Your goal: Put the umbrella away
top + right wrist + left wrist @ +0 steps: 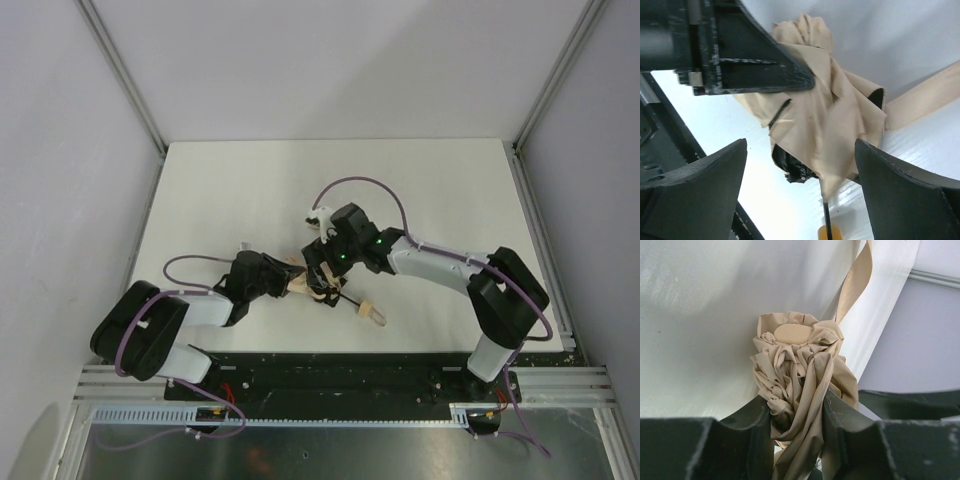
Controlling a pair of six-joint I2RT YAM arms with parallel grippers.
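While bunched, umbrella in end effector.

White table, matte top, grey walls on three sides, metal rails at the edges. Black base plate runs along the near edge. Umbrella sits front-middle. Its pale handle lies on the top, and a thin black shaft runs left to the bunched beige fabric. Can't tell if the fabric touches the top.

From overhead we look down the table; our wrist views, facing three and eight o'clock, closely share the umbrella.
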